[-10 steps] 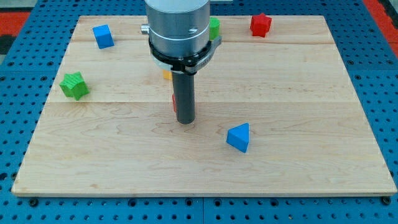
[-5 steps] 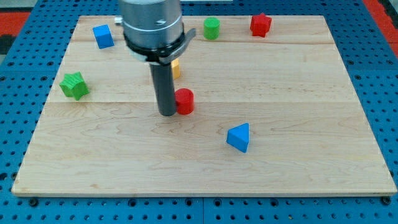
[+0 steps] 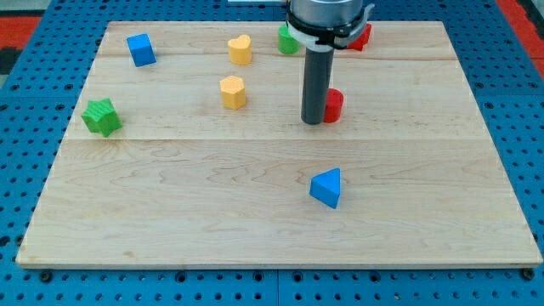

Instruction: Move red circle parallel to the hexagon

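1. The red circle [image 3: 332, 105] lies right of the table's centre and above its middle. Its left side is hidden by the rod, so its full outline cannot be confirmed.
2. My tip [image 3: 314, 121] stands on the table, touching the red circle on its left side. Judged from this contact side, a push would carry the circle toward the view's right.
3. There is no hand on this arm. The rod ends in a plain tip that can only push, so nothing is clamped or held, and the circle stays put only by resting on the table.
4. The yellow hexagon [image 3: 232, 91] lies to the left of the rod, near it but clear of it. It sits slightly higher in the view than the red circle. Judged from the task, the two rows are close to matching, but not exactly.
5. A yellow heart [image 3: 240, 49] lies above the hexagon, apart from it.
6. A green block [image 3: 286, 39] and a red block [image 3: 362, 36] sit near the top edge, each partly hidden behind the arm body. Their shapes cannot be made out.
7. A blue cube [image 3: 141, 49] lies at top left, a green star [image 3: 102, 116] at far left, and a blue triangle [image 3: 326, 188] below the red circle, well apart from it.
8. All blocks rest on the wooden table [image 3: 170, 221].
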### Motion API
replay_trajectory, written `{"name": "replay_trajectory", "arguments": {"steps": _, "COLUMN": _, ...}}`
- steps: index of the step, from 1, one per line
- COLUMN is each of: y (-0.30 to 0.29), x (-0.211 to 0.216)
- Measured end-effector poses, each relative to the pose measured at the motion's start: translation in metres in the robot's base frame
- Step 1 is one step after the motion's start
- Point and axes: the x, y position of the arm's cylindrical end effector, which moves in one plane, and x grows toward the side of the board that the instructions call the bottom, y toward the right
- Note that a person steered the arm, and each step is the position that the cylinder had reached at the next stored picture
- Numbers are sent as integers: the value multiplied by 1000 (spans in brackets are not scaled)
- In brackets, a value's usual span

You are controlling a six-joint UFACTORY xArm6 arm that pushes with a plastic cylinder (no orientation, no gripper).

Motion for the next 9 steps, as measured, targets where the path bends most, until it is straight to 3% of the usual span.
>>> {"name": "replay_trajectory", "arguments": {"steps": 1, "y": 47, "x": -34}}
{"name": "replay_trajectory", "arguments": {"steps": 3, "y": 14, "x": -105}}
{"name": "replay_trajectory", "arguments": {"steps": 4, "y": 73, "x": -81}}
{"name": "replay_trajectory", "arguments": {"steps": 5, "y": 92, "x": -47}}
{"name": "replay_trajectory", "arguments": {"steps": 6, "y": 90, "x": -48}}
{"name": "replay_trajectory", "arguments": {"steps": 7, "y": 105, "x": -92}}
{"name": "replay_trajectory", "arguments": {"steps": 8, "y": 141, "x": -70}}
{"name": "replay_trajectory", "arguments": {"steps": 9, "y": 122, "x": -50}}
